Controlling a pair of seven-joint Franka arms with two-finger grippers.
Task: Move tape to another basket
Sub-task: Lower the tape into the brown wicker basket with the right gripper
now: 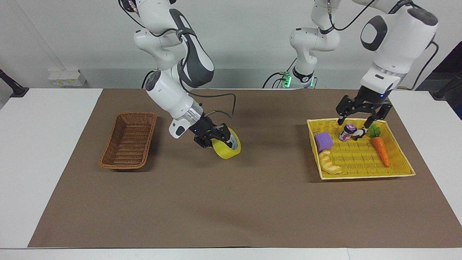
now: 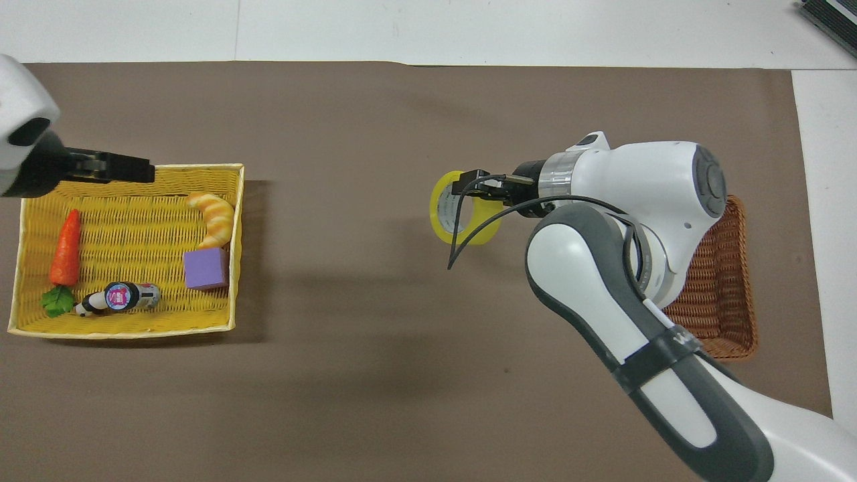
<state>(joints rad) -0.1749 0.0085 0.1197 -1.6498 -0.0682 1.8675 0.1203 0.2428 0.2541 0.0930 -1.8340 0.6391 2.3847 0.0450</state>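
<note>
The yellow tape roll [image 1: 226, 150] hangs tilted in my right gripper [image 1: 219, 139], which is shut on its rim, well above the brown mat between the two baskets. In the overhead view the tape [image 2: 445, 215] and right gripper [image 2: 470, 189] show beside the brown wicker basket [image 2: 726, 294]. That basket [image 1: 128, 141] stands empty toward the right arm's end of the table. My left gripper [image 1: 357, 122] is open and empty, raised over the yellow tray basket [image 1: 361, 177]; it also shows in the overhead view [image 2: 134, 171].
The yellow tray basket [image 2: 120, 333] holds a carrot [image 1: 380, 150], a purple block [image 1: 323, 141], a croissant [image 1: 330, 163] and a small jar [image 1: 347, 132]. A brown mat [image 1: 231, 202] covers the table.
</note>
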